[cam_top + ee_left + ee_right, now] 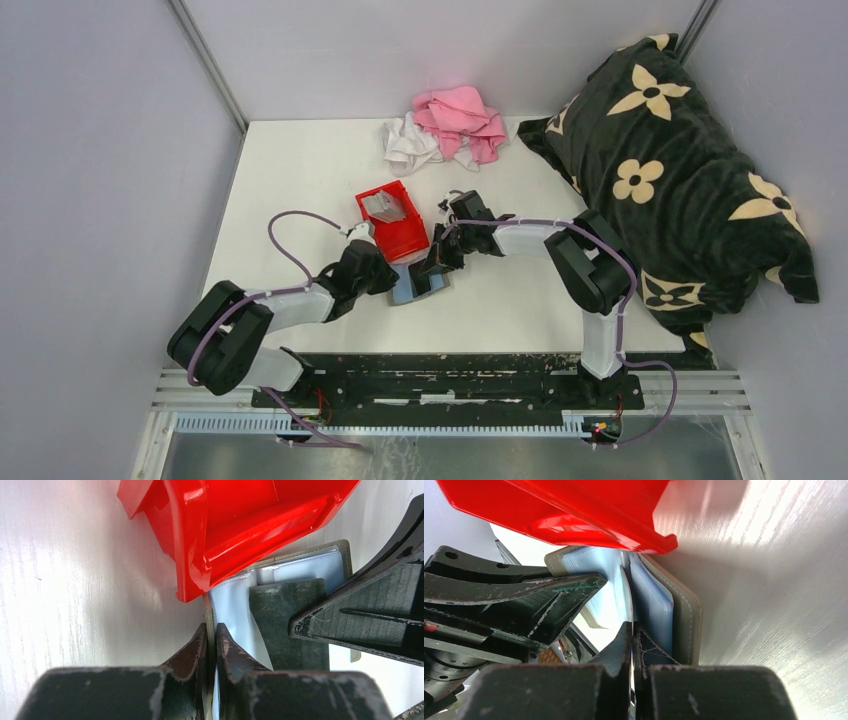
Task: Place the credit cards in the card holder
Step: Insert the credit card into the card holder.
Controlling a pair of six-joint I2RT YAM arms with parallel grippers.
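Lying open on the table (pixel 300 170) just beside the red bin (pixel 402 243), the card holder (pixel 408 291) sits between both arms. The left gripper (pixel 211 628) pinches its cover edge; the right gripper (pixel 631 625), fingers pressed together, nips a thin inner leaf.

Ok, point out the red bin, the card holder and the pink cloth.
red bin (pixel 406 238): top view, bare red floor near its front wall.
card holder (pixel 300 567): left wrist view, bluish inside pocket.
pink cloth (pixel 458 115): top view, middle of the heap.
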